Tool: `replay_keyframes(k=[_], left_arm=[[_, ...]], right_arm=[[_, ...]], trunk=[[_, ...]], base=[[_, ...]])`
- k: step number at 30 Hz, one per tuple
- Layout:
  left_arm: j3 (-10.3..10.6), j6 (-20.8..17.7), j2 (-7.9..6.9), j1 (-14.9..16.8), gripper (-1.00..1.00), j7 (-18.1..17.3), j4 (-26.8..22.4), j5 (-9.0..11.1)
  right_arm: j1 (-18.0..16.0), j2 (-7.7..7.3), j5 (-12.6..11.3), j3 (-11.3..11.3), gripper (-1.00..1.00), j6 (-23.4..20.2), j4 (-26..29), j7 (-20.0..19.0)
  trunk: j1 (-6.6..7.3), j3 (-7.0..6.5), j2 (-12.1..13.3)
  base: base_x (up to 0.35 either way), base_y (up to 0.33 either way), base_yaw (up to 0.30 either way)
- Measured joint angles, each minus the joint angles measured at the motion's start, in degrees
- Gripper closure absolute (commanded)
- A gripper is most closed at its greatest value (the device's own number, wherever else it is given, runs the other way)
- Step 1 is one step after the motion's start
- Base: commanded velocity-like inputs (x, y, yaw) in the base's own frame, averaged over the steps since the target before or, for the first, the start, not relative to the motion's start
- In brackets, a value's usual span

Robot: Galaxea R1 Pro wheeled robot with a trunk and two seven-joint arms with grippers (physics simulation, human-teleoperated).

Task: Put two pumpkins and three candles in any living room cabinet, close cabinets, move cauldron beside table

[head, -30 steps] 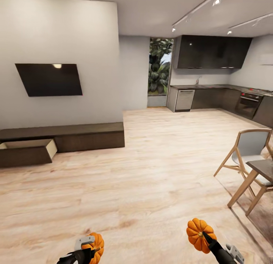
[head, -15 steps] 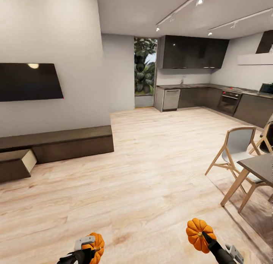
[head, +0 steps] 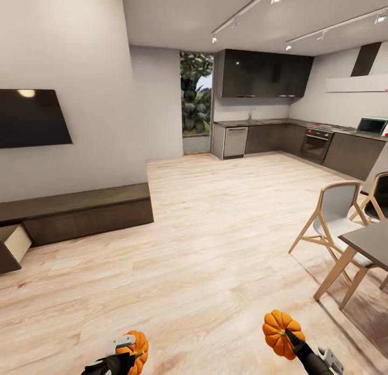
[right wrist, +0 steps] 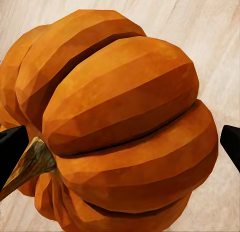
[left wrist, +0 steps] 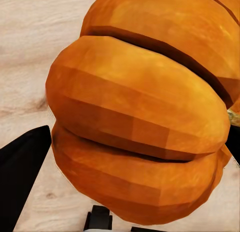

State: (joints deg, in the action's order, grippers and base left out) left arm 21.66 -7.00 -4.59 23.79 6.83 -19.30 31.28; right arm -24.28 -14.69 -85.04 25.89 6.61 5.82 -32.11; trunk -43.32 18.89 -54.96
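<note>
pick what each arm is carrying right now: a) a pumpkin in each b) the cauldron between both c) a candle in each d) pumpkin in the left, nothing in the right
a: the left gripper is shut on a pumpkin, and the right gripper is shut on the other pumpkin, both carried over the wooden floor.

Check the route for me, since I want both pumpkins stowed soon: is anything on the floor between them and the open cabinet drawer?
Nothing visible: bare wood floor lies between the held pumpkins and the open drawer at the cabinet.
</note>
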Motion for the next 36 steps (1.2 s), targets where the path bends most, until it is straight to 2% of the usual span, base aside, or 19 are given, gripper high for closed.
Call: replay_keyframes(k=[18,36], left_arm=[[0.0,0.0,-0.01,0.0,1.00,0.0,0.0,0.1],[0.0,0.0,0.07,0.0,1.00,0.0,0.2,0.0]], right_arm=[[0.0,0.18,0.0,0.1,1.00,0.0,0.0,0.0],[0.0,0.20,0.0,0.1,1.00,0.0,0.0,0.0]], trunk=[[0.00,0.00,0.0],[0.00,-0.08,0.0]], base=[[0.323,0.005,0.000],[0.305,0.121,0.030]])
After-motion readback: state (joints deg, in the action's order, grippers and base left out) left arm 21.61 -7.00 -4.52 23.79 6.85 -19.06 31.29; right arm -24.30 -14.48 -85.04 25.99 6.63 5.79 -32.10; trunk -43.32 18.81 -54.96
